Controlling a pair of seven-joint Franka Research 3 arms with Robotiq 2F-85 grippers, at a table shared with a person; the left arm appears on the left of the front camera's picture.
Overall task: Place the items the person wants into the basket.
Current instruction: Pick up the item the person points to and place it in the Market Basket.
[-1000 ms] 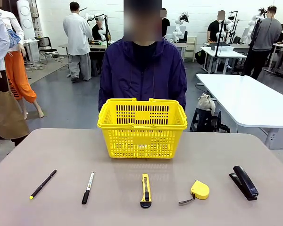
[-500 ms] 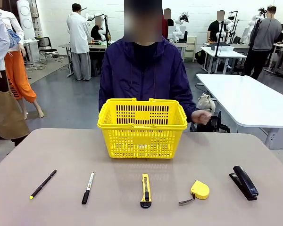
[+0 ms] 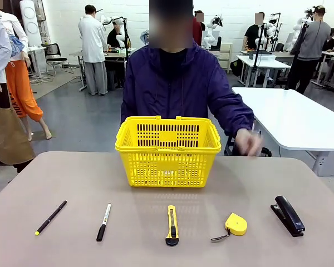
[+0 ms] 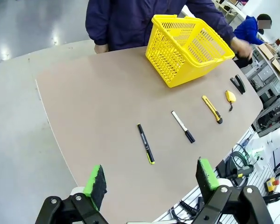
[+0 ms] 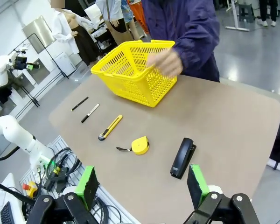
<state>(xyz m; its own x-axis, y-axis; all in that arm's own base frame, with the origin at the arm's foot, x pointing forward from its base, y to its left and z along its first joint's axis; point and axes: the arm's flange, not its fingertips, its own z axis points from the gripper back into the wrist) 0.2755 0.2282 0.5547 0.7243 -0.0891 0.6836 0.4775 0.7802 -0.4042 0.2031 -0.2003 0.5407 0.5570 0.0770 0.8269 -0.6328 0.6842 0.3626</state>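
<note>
**Front view.** The basket (image 3: 167, 161) stands at the far side of the table (image 3: 55, 178), right in front of the person (image 3: 181, 83). A row lies on the near side, from the robot's left: pen (image 3: 50, 217), marker (image 3: 104, 222), utility knife (image 3: 172, 225), tape measure (image 3: 235, 223), stapler (image 3: 289, 215). All lie flat, well apart from the basket. One hand (image 3: 248, 143) of the person is raised beside the basket and blurred; I cannot tell what it indicates.

**Left wrist view.** The left gripper (image 4: 151, 176) hangs high over the table edge, pads spread wide and empty. The pen and marker are the nearest items.

**Right wrist view.** The right gripper (image 5: 142, 183) is likewise released and grasps nothing. The stapler and tape measure lie nearest, and the person's hand is by the basket rim.

**Progress (judgement).** No item is in the basket yet. All picking and placing remains, pending the person's choice.
</note>
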